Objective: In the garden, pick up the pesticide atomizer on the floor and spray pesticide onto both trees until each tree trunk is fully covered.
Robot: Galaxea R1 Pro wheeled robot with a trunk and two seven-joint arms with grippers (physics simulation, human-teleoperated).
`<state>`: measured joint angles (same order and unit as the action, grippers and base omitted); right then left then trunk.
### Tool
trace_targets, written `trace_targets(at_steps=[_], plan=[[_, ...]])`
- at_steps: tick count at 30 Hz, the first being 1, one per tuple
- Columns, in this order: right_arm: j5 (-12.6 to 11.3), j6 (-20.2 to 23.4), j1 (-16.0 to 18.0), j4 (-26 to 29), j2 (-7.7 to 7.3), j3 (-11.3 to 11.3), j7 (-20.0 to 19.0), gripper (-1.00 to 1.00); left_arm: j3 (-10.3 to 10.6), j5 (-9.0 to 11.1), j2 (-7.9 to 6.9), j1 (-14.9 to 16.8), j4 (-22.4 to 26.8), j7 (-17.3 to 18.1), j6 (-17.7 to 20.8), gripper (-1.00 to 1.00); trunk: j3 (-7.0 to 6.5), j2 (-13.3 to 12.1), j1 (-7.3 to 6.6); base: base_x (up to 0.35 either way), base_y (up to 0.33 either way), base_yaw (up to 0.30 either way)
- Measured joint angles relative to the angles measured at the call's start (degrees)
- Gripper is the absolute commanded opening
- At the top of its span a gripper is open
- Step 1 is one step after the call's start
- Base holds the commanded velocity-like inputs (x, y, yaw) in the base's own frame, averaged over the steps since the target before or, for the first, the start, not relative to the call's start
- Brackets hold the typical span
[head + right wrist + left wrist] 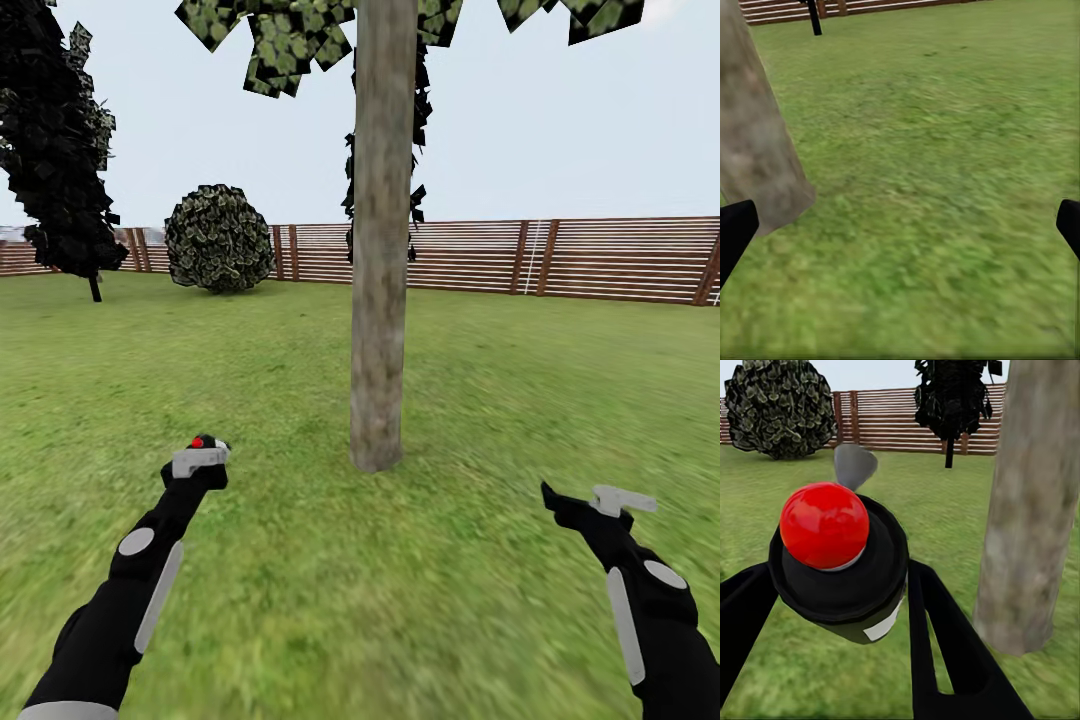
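One tree trunk (380, 300) stands just ahead on the grass (300, 600); the left gripper (203, 455) is clamped around the pesticide atomizer (840, 559), raised towards the bark, apparently for spraying; the right gripper (600, 498) hangs spread wide, holding nothing, clear of the trunk.

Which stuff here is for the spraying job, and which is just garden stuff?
For the job: pesticide atomizer in the left hand, tree trunk, empty right hand.
Just there: round bush, dark conifer, fence.
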<state>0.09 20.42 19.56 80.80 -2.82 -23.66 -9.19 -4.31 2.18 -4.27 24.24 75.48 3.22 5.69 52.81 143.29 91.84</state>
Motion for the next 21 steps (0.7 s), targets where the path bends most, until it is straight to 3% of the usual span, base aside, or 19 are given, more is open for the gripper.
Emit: trace_targets(at_steps=[4,7,8,9,10,13,17,20,21], plan=[[1.19,0.01,0.0,-1.29,-0.05,-1.28,-1.24,1.0,0.01,-0.01,-1.18,0.0,-0.13,0.03,0.09,-1.0,0.0,0.0,0.0,0.0,0.0,0.0],[2.08,0.02,0.0,-2.26,-0.02,-2.18,-2.18,1.0,0.05,-0.02,-1.26,0.0,-0.15,0.03,0.1,-1.0,0.0,0.0,0.0,0.0,0.0,0.0],[8.54,0.15,0.02,-10.05,-0.03,-2.16,-17.95,1.0,0.07,-0.02,-1.27,0.0,-0.15,0.03,0.1,-1.0,-0.01,0.01,-0.01,0.0,0.0,0.0],[9.35,0.03,0.06,-13.62,-0.02,-2.15,-37.51,1.0,0.09,-0.03,-1.27,0.0,-0.15,0.05,0.11,-1.0,0.01,-0.01,0.01,0.0,0.0,0.0],[9.31,0.01,0.17,-14.08,-0.02,-2.14,-42.81,1.0,0.1,-0.03,-1.28,0.0,-0.15,0.18,0.12,-1.0,0.0,0.0,0.0,0.0,0.0,0.0],[9.5,0.02,0.51,-15.46,-0.02,-2.14,-42.82,1.0,0.11,-0.04,-1.4,0.0,-0.15,1.55,0.2,-1.0,0.0,0.0,0.0,0.0,0.0,0.0],[9.53,0.06,2.89,-16.44,-0.02,-2.08,-42.9,1.0,0.12,-1.16,-2.08,0.05,-0.15,6.03,0.35,-1.0,0.0,0.0,0.0,0.0,0.0,0.0],[9.59,0.13,3.79,-16.66,0.01,-1.49,-43.31,1.0,0.08,-5.65,-2.56,0.07,-0.16,9.66,0.58,-1.0,0.0,0.0,0.0,0.0,0.0,0.0],[9.57,0.16,3.93,-16.69,0.08,0.28,-43.38,1.0,0.07,-7.74,-2.64,0.11,-0.17,12.52,0.7,-1.0,0.0,0.0,0.0,0.0,0.0,0.0]])
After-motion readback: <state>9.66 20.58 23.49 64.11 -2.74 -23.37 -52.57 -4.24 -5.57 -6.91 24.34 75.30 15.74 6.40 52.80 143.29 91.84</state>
